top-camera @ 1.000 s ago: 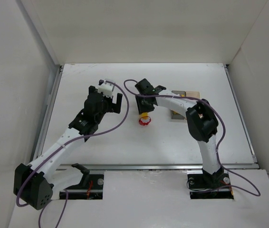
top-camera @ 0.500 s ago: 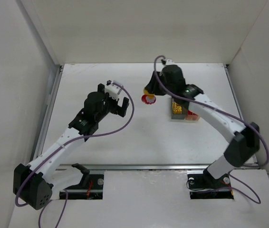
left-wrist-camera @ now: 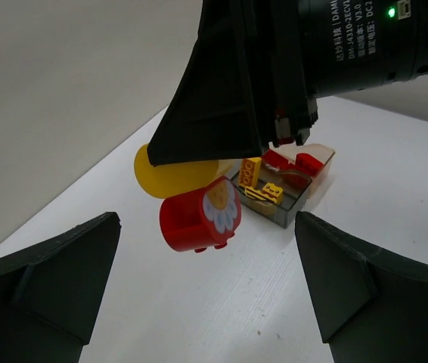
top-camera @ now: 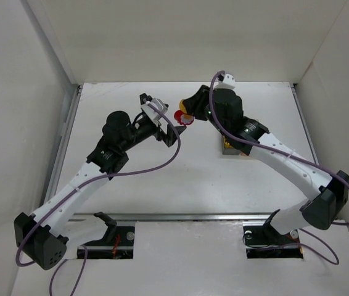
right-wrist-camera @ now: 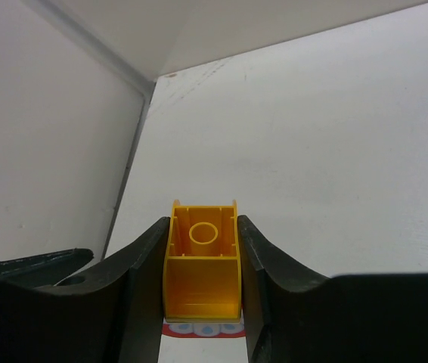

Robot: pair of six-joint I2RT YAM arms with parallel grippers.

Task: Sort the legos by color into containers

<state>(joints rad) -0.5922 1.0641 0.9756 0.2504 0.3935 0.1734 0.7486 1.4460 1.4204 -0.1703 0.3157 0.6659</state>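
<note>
My right gripper (top-camera: 185, 113) is shut on a yellow lego (right-wrist-camera: 202, 261) with a red flower-faced lego (left-wrist-camera: 199, 215) stuck under it, held in the air above the table's middle. The yellow piece (left-wrist-camera: 180, 169) shows under the right fingers in the left wrist view. My left gripper (top-camera: 173, 128) is open and empty, just left of and below the held pair, its fingers (left-wrist-camera: 44, 280) spread to either side. The paired containers (top-camera: 236, 147) sit mostly hidden under the right arm; the dark grey box (left-wrist-camera: 274, 203) holds yellow legos and the clear tan box (left-wrist-camera: 308, 161) holds red ones.
White enclosure walls (top-camera: 45, 80) surround the table on the left, back and right. A metal rail (top-camera: 199, 216) runs along the near edge. Purple cables loop off both arms.
My right gripper has carried the yellow-and-red pair from the table's middle straight up. My left gripper has swung right, toward the held pair.
</note>
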